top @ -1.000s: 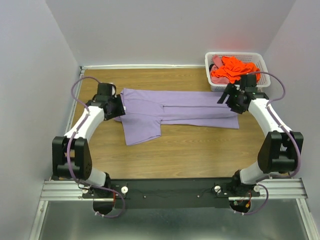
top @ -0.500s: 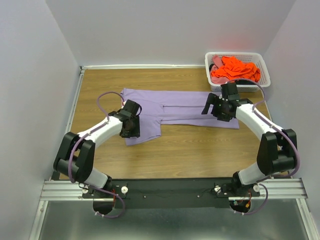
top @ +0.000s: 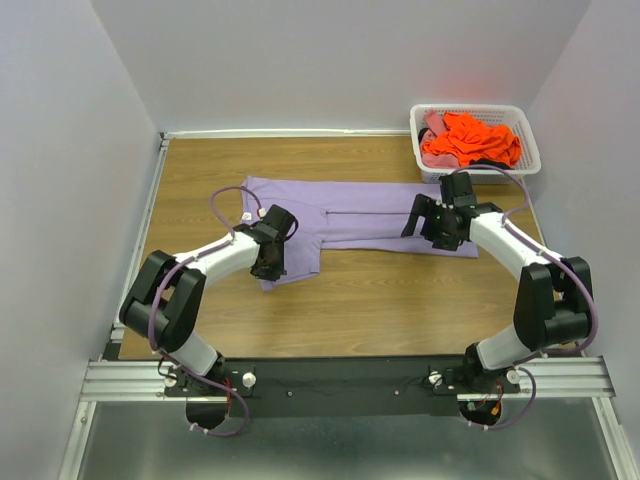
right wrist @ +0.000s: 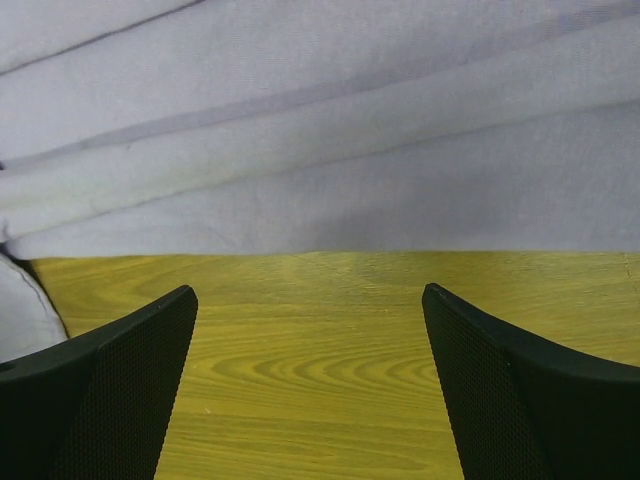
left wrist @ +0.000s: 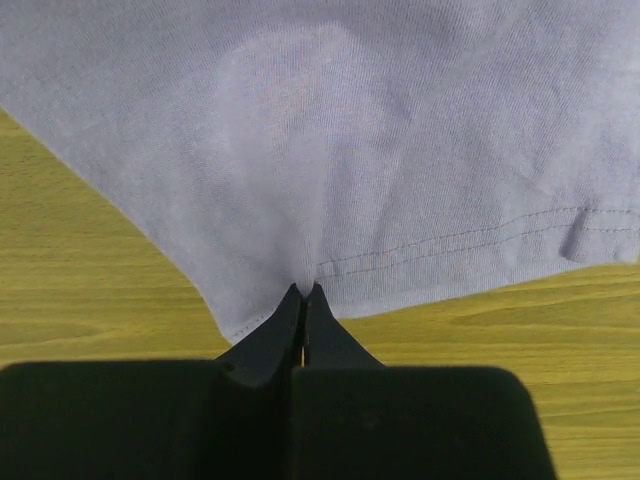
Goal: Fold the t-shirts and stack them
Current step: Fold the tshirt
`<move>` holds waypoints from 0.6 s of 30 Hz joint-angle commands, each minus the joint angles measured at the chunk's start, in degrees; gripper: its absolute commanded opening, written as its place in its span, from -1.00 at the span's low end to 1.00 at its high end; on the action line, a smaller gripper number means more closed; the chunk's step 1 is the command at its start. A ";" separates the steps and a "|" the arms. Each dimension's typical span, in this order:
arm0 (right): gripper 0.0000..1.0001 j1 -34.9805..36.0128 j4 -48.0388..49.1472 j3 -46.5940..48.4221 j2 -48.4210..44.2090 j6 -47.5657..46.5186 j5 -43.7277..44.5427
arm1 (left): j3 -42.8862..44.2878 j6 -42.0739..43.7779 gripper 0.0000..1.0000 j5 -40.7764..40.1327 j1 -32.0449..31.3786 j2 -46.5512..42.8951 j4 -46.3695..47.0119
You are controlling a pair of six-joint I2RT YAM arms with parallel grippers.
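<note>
A large lavender-purple t-shirt lies spread across the wooden table, one flap reaching toward the near side at the left. My left gripper sits at that flap's near edge. In the left wrist view the left gripper is shut on the hem of the lavender shirt, and the cloth puckers up into the tips. My right gripper hovers at the shirt's right near edge. In the right wrist view the right gripper stands wide open over bare wood, just short of the lavender shirt's edge. Nothing is between its fingers.
A white lattice basket stands at the back right corner with an orange shirt and a pink one bundled inside. Grey walls close in the table on three sides. Bare wood lies between the shirt and the arm bases.
My left arm swung right and toward the near edge of the flap, and its jaws closed on the hem. My right gripper came left onto the shirt's right end and opened fully.
</note>
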 commanded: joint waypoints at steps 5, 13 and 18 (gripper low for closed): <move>1.00 0.40 1.34 0.62 -0.40 -0.34 -1.04 | 9.40 2.45 -1.00 -6.26 -0.02 4.17 -3.23; 1.00 0.49 1.25 1.32 -1.02 -1.92 -2.97 | 29.24 8.60 -1.00 -9.25 4.46 17.18 -2.88; 1.00 0.75 1.16 0.53 -2.16 -2.45 -3.68 | 39.90 11.33 -1.00 -10.31 6.48 22.36 -3.94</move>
